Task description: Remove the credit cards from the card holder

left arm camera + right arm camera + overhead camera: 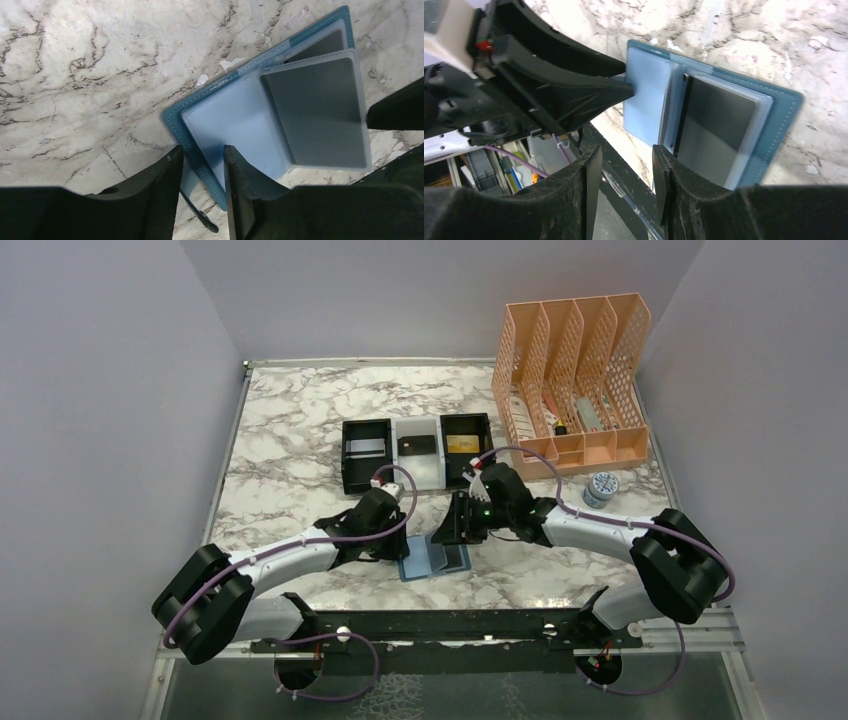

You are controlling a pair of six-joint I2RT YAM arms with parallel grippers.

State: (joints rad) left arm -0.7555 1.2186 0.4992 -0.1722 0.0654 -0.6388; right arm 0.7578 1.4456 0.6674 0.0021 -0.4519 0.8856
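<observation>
The blue card holder (421, 568) lies open on the marble near the front edge. A grey credit card (315, 110) sits in its right panel, also seen in the right wrist view as a dark card (714, 130). My left gripper (202, 155) is open and straddles the card holder's (235, 120) left edge, with one finger over the light-blue panel and the other outside. My right gripper (624, 155) is open and empty, above the far edge of the card holder (781, 120). More credit cards lie in the tray: silvery (367, 447), black (416, 445) and gold (461, 444).
A black-and-white three-compartment tray (415, 480) stands behind the grippers. A peach mesh file organizer (575, 370) is at the back right, with a small round tin (601, 487) in front of it. A black rail (450, 625) runs along the table's near edge.
</observation>
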